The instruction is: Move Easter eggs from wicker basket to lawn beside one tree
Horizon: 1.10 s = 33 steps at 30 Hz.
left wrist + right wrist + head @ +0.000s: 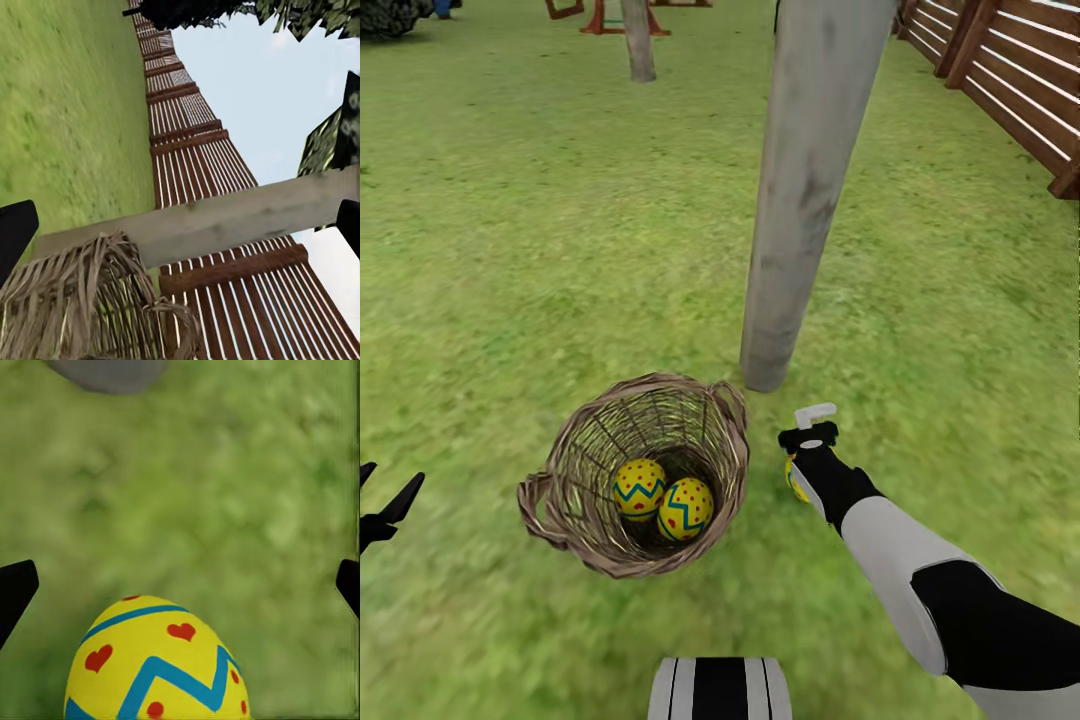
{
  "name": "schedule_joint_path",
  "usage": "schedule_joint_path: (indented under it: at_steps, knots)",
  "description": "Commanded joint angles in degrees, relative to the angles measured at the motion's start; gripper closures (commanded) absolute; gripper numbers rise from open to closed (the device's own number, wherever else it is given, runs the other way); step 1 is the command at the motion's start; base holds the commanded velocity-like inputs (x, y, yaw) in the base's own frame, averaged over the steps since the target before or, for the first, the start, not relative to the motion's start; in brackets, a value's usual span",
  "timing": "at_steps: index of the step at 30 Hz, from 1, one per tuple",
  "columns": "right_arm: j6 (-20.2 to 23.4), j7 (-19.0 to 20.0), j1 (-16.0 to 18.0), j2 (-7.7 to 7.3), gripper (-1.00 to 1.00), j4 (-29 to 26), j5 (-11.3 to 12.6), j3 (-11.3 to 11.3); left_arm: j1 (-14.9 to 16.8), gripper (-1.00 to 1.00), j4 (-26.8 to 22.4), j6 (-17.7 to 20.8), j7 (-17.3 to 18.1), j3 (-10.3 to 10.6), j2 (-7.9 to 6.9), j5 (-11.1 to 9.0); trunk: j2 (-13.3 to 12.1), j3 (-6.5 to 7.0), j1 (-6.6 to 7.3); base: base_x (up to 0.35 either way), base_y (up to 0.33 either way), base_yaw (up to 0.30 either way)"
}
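Two yellow Easter eggs with red dots and blue zigzags (660,497) are seen inside the round brown wicker basket (570,520) on the green lawn (510,250). A third egg (154,660) lies between the widely parted, empty fingers of the right gripper (792,476), near the pale grey trunk (800,200). The left gripper (382,510), spread and empty, is held beside the basket.

Yellow eggs (661,497), blue zigzags, red dots
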<state>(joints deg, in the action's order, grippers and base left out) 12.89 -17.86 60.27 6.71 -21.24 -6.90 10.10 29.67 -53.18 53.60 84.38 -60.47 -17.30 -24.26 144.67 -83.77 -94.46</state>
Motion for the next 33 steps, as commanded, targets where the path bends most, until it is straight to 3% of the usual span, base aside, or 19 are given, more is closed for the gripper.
schedule_joint_path:
  at_steps: [1,2,3,5,7,8,10,12,13,19,22,23,26,30,33]
  knots:
    - [3.21,0.28,-0.02,-0.09,-1.00,-1.77,-0.42,0.27,0.03,-1.00,0.00,0.64,0.20,0.09,-0.23,0.08,0.00,0.19,0.03,0.000,0.000,0.000]
    - [5.73,1.01,-0.03,-0.23,-1.00,-3.47,-0.18,0.24,0.03,-1.00,0.00,0.67,0.19,0.30,-0.37,0.09,-0.02,0.41,0.06,0.000,0.000,0.000]
    - [12.73,4.97,-0.21,-2.01,-1.00,-8.23,1.18,0.21,0.03,-1.00,0.00,0.73,0.15,1.55,-0.58,0.09,-0.03,0.64,0.08,0.000,0.000,0.000]
    - [19.91,10.83,-0.44,-4.96,-1.00,-13.65,3.43,0.20,0.03,-1.00,-0.03,0.77,0.11,2.87,-0.72,0.09,-0.06,1.08,0.13,0.000,0.000,0.000]
    - [26.78,18.15,-0.69,-9.03,-1.00,-20.30,6.96,0.19,0.09,-1.00,-0.07,0.79,0.09,3.54,-0.78,0.12,-0.08,1.52,0.18,0.000,0.000,0.000]
    - [31.14,23.40,-1.10,-12.58,-1.00,-24.91,10.11,0.19,0.11,-1.00,-0.06,0.80,0.08,3.74,-0.80,0.10,-0.10,1.74,0.21,0.000,0.000,0.000]
    - [35.66,29.03,-1.93,-16.30,-1.00,-28.85,14.32,0.19,0.12,-1.00,-0.02,0.80,0.08,3.83,-0.81,0.10,-0.12,2.19,0.26,0.000,0.000,0.000]
    - [39.01,34.53,-3.03,-19.85,-1.00,-32.11,19.19,0.19,0.12,-1.00,-0.01,0.82,0.08,3.91,-0.77,0.10,-0.15,2.63,0.31,0.000,0.000,0.000]
    - [40.66,37.96,-3.77,-22.34,-1.00,-34.24,22.66,0.23,0.12,-1.00,0.00,0.85,0.08,3.93,-0.79,0.13,-0.16,2.85,0.34,0.000,0.000,0.000]
    - [42.60,45.13,-6.76,-28.97,-1.00,-40.54,32.82,0.20,0.12,-1.00,-0.07,0.88,0.08,3.96,-0.81,0.18,-0.24,4.18,0.49,0.000,0.000,0.000]
    - [42.55,53.85,-9.15,-32.61,-1.00,-42.80,43.51,0.25,0.12,-1.00,-0.13,0.89,0.08,4.01,-0.81,0.18,-0.28,4.84,0.57,0.000,0.000,0.000]
    - [42.45,57.16,-9.96,-33.43,-1.00,-43.54,46.20,0.26,0.12,-1.00,-0.11,0.89,0.08,4.03,-0.81,0.18,-0.30,5.07,0.60,0.000,0.000,0.000]
    - [42.34,61.35,-11.21,-34.24,-1.00,-45.59,48.54,0.27,0.12,-1.00,-0.05,0.89,0.08,4.04,-0.81,0.18,-0.34,5.73,0.67,0.000,0.000,0.000]
    - [42.18,64.69,-13.07,-35.02,-1.00,-48.24,49.45,0.28,0.19,-1.00,0.00,0.89,0.08,4.48,-0.81,0.18,-0.39,6.62,0.78,0.000,0.000,0.000]
    - [42.07,65.70,-13.54,-34.83,-1.00,-49.44,49.41,0.51,0.21,-1.00,0.00,0.89,0.08,6.46,-0.83,0.14,-0.43,7.28,0.86,0.000,0.000,0.000]
